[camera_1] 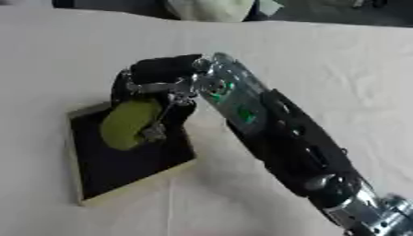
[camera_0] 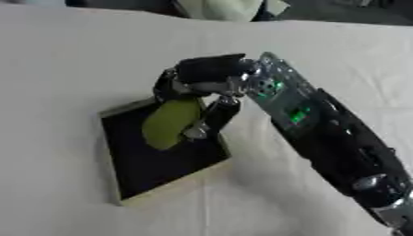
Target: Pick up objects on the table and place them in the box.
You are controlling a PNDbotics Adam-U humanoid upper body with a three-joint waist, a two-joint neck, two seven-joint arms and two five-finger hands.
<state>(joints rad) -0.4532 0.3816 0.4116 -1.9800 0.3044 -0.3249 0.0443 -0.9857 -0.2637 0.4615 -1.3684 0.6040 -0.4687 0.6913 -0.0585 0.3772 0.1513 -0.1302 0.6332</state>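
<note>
Yellow-green, oval, soft-looking object [camera_0: 169,122] is held over the shallow black-lined box [camera_0: 153,161] by curled fingers [camera_0: 211,120] of the right hand [camera_0: 202,80]; likely light, best gripped across its middle.

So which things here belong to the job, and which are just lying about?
Job:
- yellow-green oval object, held by the right hand
- shallow black-lined box with pale rim

Lying about:
- white tablecloth
- pale bundle at the far edge
</note>
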